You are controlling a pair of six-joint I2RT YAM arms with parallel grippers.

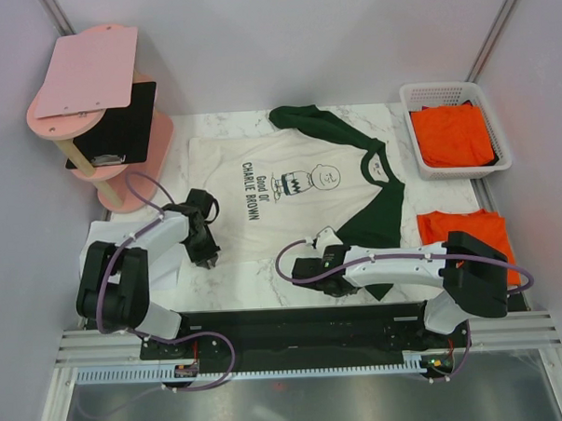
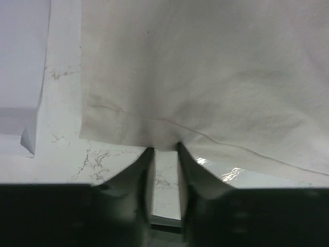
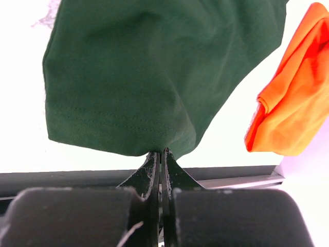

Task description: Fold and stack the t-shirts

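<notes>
Marble counter (image 1: 252, 284) with the cream shirt (image 1: 262, 207) spread flat, print up: why?
— Laid out for folding, I'd judge; no fold made yet. An orange shirt (image 1: 464, 230) lies just beside it.
And the green sleeve (image 3: 123, 77)?
— The right gripper (image 3: 160, 153) has its jaws clamped on the cuff, probably to bring it inward.
The left gripper (image 2: 164, 149)?
— At the bottom hem, jaws slightly apart, cloth at their tips, not pinched.

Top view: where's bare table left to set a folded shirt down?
Free: marble patch between the basket and the orange shirt; near edge between the left gripper and right gripper; back strip between the pink stand and the far sleeve of the Charlie Brown shirt. Crowded: centre, under that shirt; left side, paper sheets by the stand.
</notes>
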